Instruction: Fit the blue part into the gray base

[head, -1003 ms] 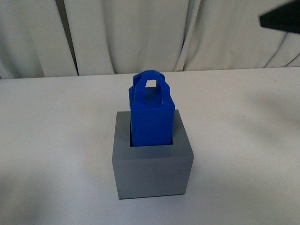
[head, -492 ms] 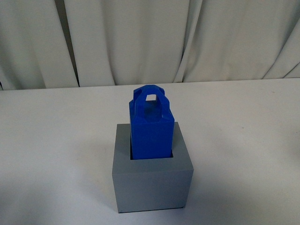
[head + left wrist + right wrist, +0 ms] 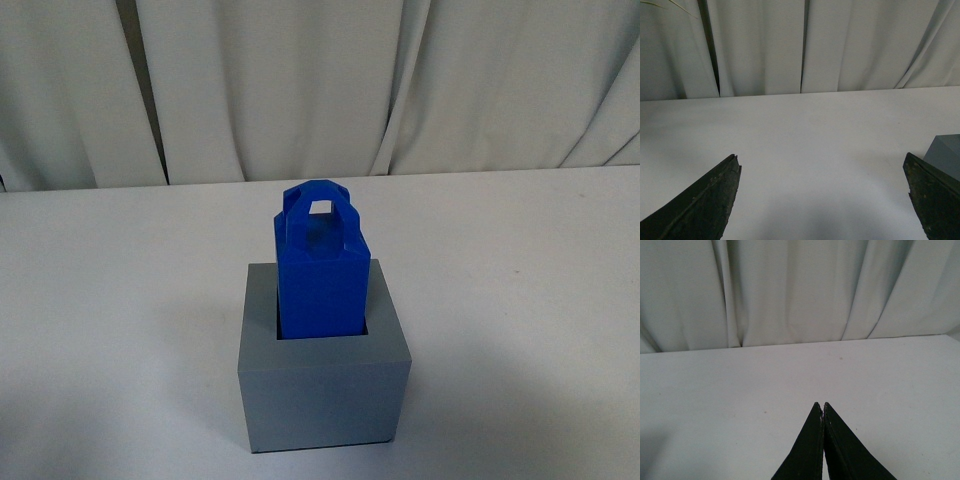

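Note:
The blue part [image 3: 322, 272] stands upright in the square recess of the gray base [image 3: 325, 385], its loop handle on top, in the middle of the white table in the front view. Neither arm shows in that view. In the left wrist view my left gripper [image 3: 822, 161] is open, its dark fingers wide apart over bare table, and a corner of the gray base [image 3: 946, 154] shows beside one finger. In the right wrist view my right gripper [image 3: 822, 404] is shut with its tips pressed together and nothing between them.
The white table [image 3: 120, 280] runs back to a pale pleated curtain [image 3: 300, 80]. A dark vertical gap in the curtain [image 3: 143, 90] shows at the back left.
A dark arm part at the top right of the front view one second ago has left the frame. The blue part and gray base have not moved.

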`<state>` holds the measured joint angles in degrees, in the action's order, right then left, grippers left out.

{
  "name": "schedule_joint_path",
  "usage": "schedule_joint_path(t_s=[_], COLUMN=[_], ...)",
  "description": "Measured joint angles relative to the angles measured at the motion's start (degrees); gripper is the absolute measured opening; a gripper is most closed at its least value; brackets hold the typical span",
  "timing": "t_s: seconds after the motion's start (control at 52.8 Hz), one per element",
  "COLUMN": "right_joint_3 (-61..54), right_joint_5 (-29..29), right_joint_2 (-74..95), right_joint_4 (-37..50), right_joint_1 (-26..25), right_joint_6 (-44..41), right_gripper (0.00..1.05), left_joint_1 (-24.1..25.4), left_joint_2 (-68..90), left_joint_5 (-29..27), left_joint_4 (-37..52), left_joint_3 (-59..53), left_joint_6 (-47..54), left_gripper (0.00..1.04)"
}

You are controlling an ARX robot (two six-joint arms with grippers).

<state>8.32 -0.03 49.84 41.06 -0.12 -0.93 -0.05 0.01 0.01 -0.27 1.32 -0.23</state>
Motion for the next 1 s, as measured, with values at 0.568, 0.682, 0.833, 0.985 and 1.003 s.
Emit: schedule_joint_path(t_s=[0.568,0.682,0.833,0.985,1.003], right_joint_3=[-7.61,-8.02,-8.02,-8.02,-8.02], right_joint_5=[0.0,0.0,0.0,0.0,0.0], right_joint_2=[-15.72,-19.3,-24.48,-28.02,-28.55], right_joint_4=[-7.43,-11.15,-15.65,-19.23,-19.71], right_joint_1=[0.02,0.02,0.02,0.02,0.02], right_joint_6=[0.22,0.24,0.24,0.24,0.24], right_gripper=[0.02,0.02,0.02,0.02,0.02], left_joint_1=[0.0,0.0,0.0,0.0,0.0], left_joint_2=[0.0,0.0,0.0,0.0,0.0], left_joint_5=[-0.02,0.0,-0.02,0.0,0.0], left_joint_4=[0.0,0.0,0.0,0.0,0.0], left_joint_3=[0.0,0.0,0.0,0.0,0.0], left_joint_6=[0.02,0.02,0.02,0.02,0.02], left_gripper=[0.99,0.99,0.99,0.99,0.99])
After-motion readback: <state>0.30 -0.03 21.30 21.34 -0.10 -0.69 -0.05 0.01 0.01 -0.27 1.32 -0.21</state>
